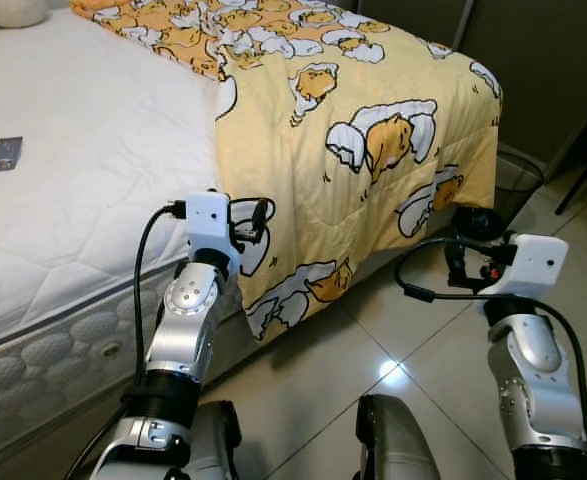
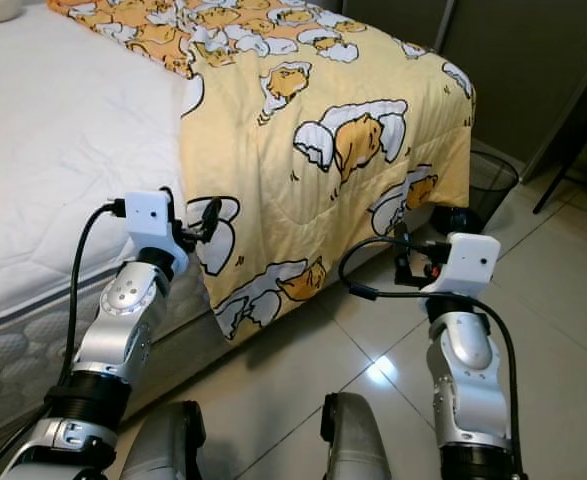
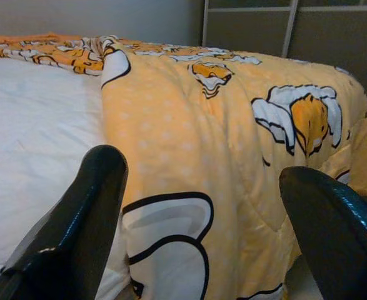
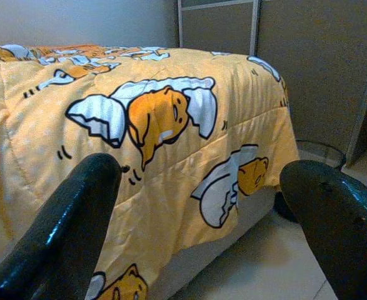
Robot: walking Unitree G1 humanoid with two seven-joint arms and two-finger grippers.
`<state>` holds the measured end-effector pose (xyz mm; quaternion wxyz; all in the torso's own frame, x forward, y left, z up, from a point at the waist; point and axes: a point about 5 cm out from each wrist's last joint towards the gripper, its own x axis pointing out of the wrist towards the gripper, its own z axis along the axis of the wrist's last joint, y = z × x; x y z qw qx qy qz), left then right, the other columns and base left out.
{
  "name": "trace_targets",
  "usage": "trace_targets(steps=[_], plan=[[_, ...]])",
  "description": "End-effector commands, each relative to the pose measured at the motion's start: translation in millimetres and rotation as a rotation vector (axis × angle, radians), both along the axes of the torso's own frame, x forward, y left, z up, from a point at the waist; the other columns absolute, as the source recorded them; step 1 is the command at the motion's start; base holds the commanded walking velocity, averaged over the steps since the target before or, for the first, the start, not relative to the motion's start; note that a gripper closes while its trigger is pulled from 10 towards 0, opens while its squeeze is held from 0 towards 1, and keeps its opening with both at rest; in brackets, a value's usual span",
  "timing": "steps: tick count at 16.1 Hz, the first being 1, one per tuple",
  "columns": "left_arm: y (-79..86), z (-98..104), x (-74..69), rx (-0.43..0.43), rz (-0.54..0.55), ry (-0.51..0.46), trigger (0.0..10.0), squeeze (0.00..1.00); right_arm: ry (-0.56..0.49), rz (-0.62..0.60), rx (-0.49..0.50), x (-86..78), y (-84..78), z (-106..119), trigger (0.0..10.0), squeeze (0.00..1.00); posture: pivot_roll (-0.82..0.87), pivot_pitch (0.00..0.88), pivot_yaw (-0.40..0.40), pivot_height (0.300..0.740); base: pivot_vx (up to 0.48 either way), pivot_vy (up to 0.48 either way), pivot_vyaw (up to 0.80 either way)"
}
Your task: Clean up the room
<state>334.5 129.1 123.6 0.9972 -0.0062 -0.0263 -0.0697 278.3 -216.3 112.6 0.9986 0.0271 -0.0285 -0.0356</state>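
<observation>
You have the bed (image 1: 73,180) in front of you, its white quilted mattress bare on the near side. The yellow blanket (image 1: 353,130), printed with cartoon egg characters, lies across the far end of the bed and hangs over the foot edge and the corner, its lower hem close to the tiled floor (image 1: 373,350) without clearly touching it. A small dark flat item (image 1: 5,154) rests on the mattress toward the left edge of the bed; you cannot tell what it is. A pale cushion (image 1: 8,10) sits at the far left corner.

Your left gripper (image 3: 202,250) is raised at the near side edge of the bed, right by the blanket's hanging fold. Its jaws stand wide apart with nothing between them; the blanket is just ahead of the fingers (image 3: 77,219), and you cannot tell whether they touch it.

Your right gripper (image 4: 202,250) is held over the floor off the foot of the bed, facing the draped blanket. Its jaws are also spread wide and hold nothing.

Beyond the foot corner of the bed stands a dark mesh wastebasket (image 1: 518,180) on the floor, beside the dark wall panels (image 1: 543,60)
</observation>
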Motion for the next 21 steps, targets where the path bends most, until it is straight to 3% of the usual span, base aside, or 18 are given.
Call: trace_targets(steps=[1,5,13,16,21], plan=[[0.1,3,3.5,0.033,0.004,-0.002,10.0,0.0,-0.018,0.015,0.006,1.4,3.7,2,10.0,0.0,-0.13,0.0,0.047,0.592,0.0,0.0,0.0],[1.0,4,8.0,0.113,0.001,-0.01,10.0,0.0,-0.026,0.02,-0.003,4.7,7.1,3,10.0,0.0,-0.14,0.0,0.057,0.631,0.0,0.0,0.0],[-6.8,-9,7.2,0.076,-0.066,0.046,10.0,0.0,-0.005,0.008,0.001,3.1,4.4,-6,10.0,0.0,-0.15,0.0,0.068,0.706,0.0,0.0,0.0],[-11.5,-7,9.0,0.095,-0.1,0.028,10.0,0.0,0.007,0.002,0.006,2.0,3.7,-11,10.0,0.0,-0.14,0.0,0.073,0.736,0.0,0.0,0.0],[-14.5,7,15.9,0.09,-0.128,-0.029,10.0,0.0,0.004,0.016,0.012,4.8,6.3,-13,10.0,0.0,-0.13,0.0,0.07,0.74,0.0,0.0,0.0]])
